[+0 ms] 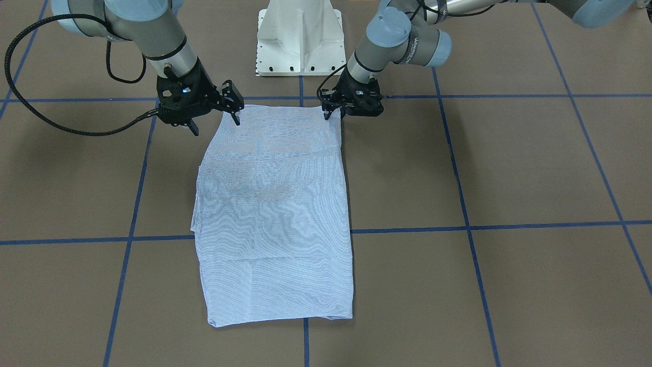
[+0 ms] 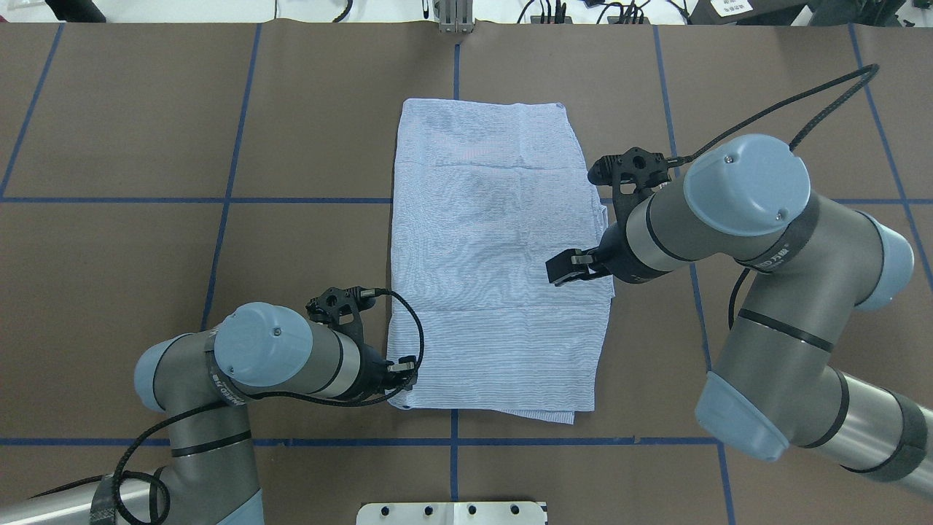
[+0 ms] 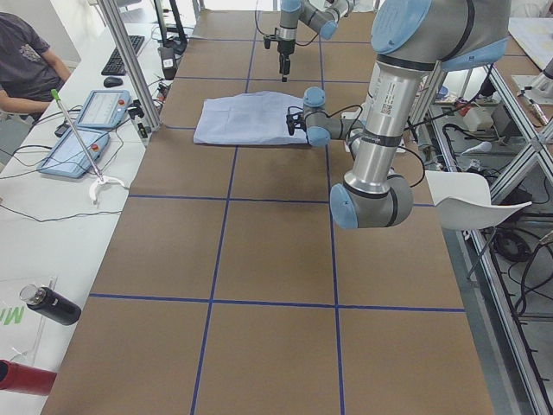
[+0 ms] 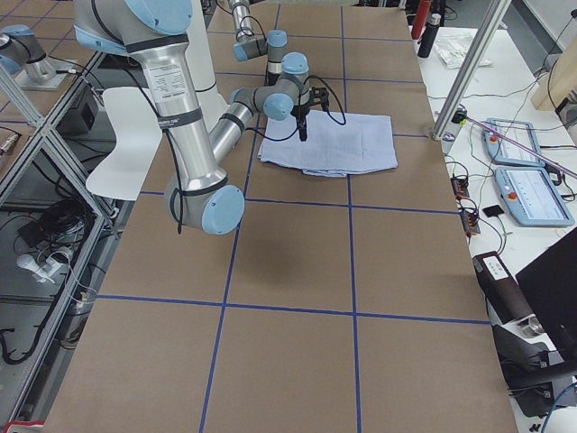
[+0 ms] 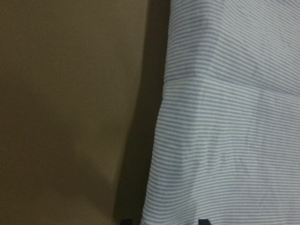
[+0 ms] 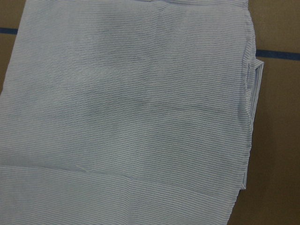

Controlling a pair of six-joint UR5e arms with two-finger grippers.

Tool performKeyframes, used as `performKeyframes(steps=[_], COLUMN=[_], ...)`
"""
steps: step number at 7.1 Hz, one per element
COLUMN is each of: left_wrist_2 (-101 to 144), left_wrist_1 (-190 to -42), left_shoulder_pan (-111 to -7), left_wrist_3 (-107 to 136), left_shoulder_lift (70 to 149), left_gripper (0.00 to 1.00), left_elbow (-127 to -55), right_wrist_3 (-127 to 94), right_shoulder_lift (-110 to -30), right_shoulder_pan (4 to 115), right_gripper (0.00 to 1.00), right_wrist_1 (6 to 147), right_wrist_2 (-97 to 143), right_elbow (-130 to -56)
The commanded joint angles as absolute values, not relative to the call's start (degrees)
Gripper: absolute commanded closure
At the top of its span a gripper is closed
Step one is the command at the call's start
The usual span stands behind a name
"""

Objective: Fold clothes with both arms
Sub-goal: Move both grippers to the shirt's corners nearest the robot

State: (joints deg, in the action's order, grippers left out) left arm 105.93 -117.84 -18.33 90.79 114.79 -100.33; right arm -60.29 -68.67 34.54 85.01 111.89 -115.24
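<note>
Shirt (image 1: 275, 214): lying folded flat, centre frame, on the bench (image 1: 509, 178).
Left claw (image 1: 333, 114): hovering open at its upper right corner.
Right claw (image 1: 216, 126): hovering open at its upper left corner.

There were one folded light blue, white-striped cloth shirt (image 1: 275, 214); two silver-grey tubular arms, left arm (image 2: 277, 357) and right arm (image 2: 729, 211); two black two-finger grippers, left gripper (image 1: 334, 114) and right gripper (image 1: 216, 126); and one white pedestal base (image 1: 299, 38).

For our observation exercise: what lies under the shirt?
The brown table, with blue tape lines running beneath the shirt. Their crossing is covered, as are the shirt's folded-under layers.
</note>
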Motion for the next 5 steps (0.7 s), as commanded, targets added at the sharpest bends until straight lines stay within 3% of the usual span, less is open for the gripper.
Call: performKeyframes(steps=[1,5], left_wrist_2=[106.0,106.2], left_wrist_1=[-117.8,-113.0], left_shoulder_pan=[-18.6,-19.0], left_wrist_3=[90.7,90.7], left_shoulder_lift=[114.5,114.8], left_gripper=[1.0,1.0], left_elbow=[-101.2,-104.3], right_wrist_3=[-60.3,-76.9], right_shoulder_lift=[-68.7,-69.2], right_shoulder_pan=[34.5,27.9], right_gripper=[0.0,0.0], right_wrist_1=[85.1,85.0], right_wrist_2=[111.9,110.7], right_elbow=[-115.1,-115.4])
